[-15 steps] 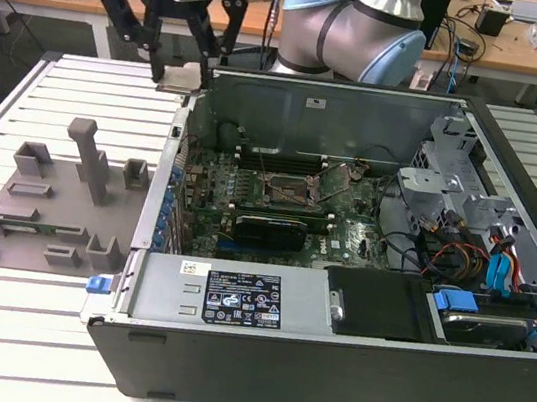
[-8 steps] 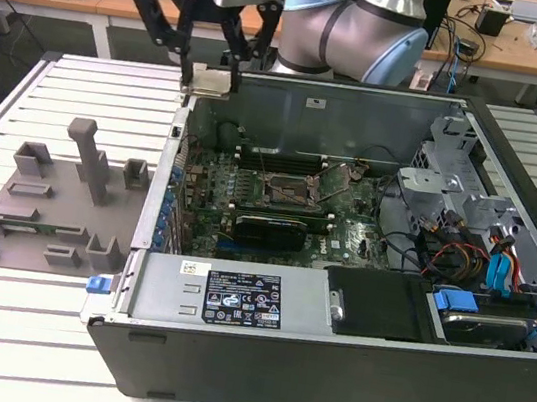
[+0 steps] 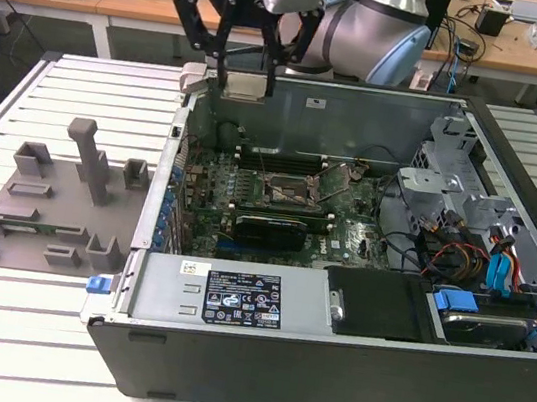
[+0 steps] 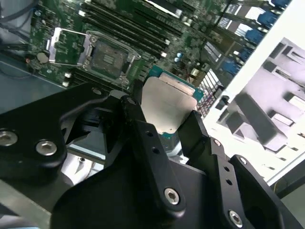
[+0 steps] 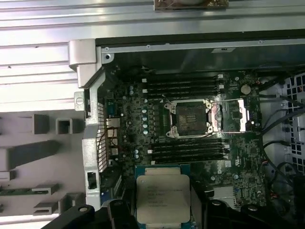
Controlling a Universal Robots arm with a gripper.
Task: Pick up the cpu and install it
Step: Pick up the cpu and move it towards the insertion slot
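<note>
Slipping is feared: the thin silvery square cpu (image 4: pixel 164 98) is pinched at its edges by the black gripper (image 4: pixel 167 121) (black socket (image 4: pixel 107 57) well apart).

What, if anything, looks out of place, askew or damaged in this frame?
Nothing stands out. The cpu sits squarely in the gripper, held above the open computer case. The socket is empty, with its metal frame swung open beside it.
</note>
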